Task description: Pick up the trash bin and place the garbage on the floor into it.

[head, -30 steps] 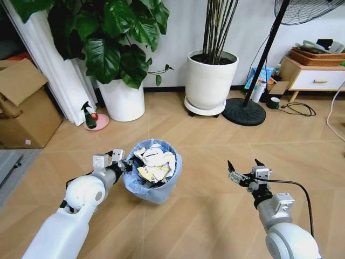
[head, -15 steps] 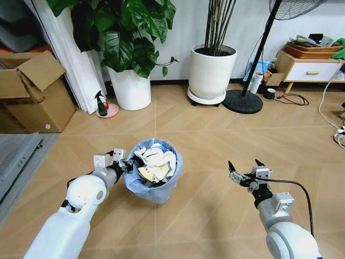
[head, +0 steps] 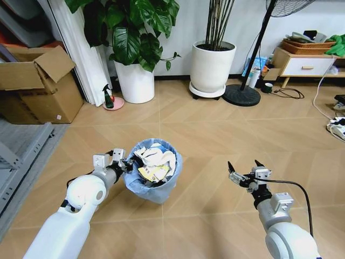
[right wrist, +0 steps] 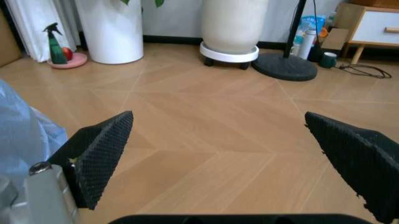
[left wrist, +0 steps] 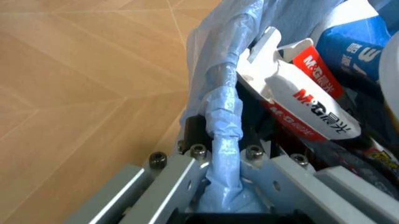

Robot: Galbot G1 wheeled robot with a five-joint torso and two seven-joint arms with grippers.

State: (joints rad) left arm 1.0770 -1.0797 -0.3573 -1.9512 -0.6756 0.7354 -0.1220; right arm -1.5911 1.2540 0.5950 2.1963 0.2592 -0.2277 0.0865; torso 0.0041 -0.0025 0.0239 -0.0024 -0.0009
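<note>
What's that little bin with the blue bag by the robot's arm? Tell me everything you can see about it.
The small round trash bin is lined with a crinkly pale blue plastic bag folded over its rim. It is upright above the tan herringbone wood-look floor, whether resting on it or lifted I cannot tell. It is heaped with garbage: crumpled white paper, a yellow wrapper, and a red-and-white packet. The left gripper is shut on its bagged rim, one finger inside and one outside.

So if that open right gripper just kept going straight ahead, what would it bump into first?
Probably nothing soon. The right gripper, fingers spread, points over bare floor. Far along that line stand the round-based white plant pot and the fan's black base; depth is hard to judge, so which comes first is uncertain.
</note>
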